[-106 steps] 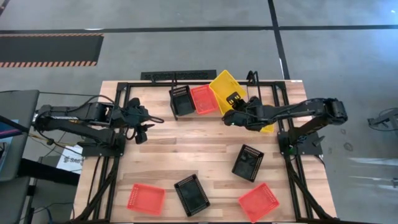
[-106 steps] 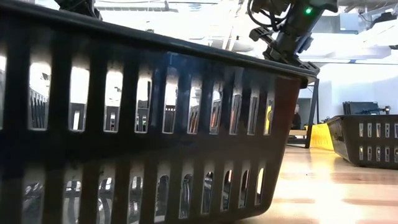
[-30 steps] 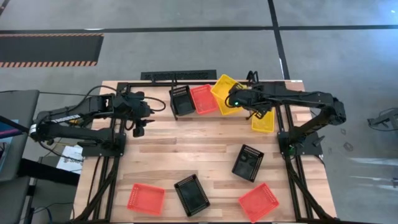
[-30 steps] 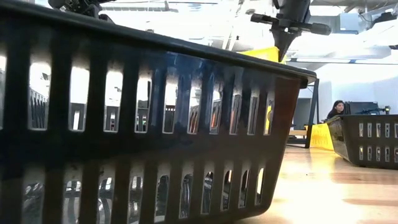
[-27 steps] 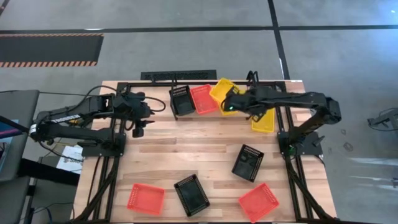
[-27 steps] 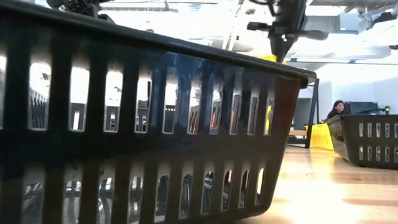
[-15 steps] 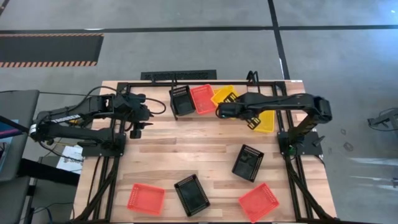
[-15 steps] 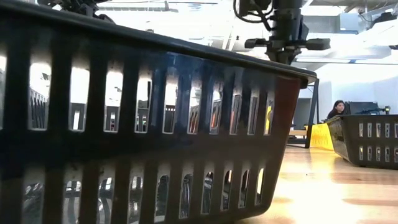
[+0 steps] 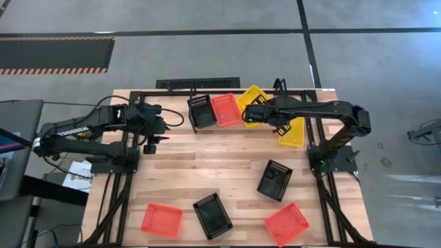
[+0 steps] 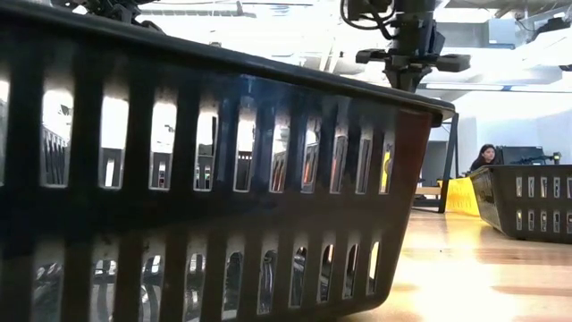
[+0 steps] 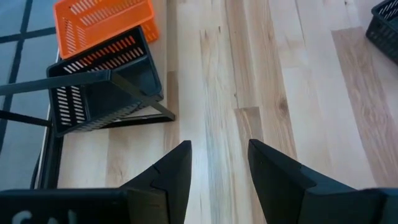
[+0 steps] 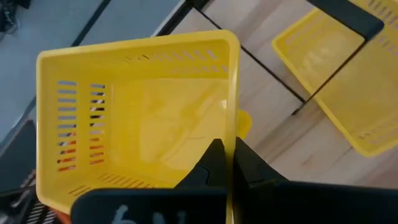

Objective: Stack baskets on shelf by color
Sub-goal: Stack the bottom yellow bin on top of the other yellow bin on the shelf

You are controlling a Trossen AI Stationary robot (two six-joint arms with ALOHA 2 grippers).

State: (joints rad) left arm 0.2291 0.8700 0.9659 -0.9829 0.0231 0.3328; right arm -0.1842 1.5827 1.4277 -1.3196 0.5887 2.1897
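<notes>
The right tool (image 12: 225, 163) pinches the rim of a yellow basket (image 12: 143, 118), fingers nearly closed on the wall, beside the red-orange basket (image 9: 226, 109) at the table's (image 9: 207, 172) far edge. The left tool (image 11: 219, 163) hangs open and empty near the black basket (image 11: 102, 84). (The low view is mostly blocked by another black basket (image 10: 214, 179).)

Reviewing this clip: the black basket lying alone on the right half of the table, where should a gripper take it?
Probably by one rim wall of the black basket, coming straight down from above. It lies flat, open side up and turned askew, with bare wood all round, so one finger could drop inside and one outside. The right gripper holds the yellow basket by its rim that way.
</notes>
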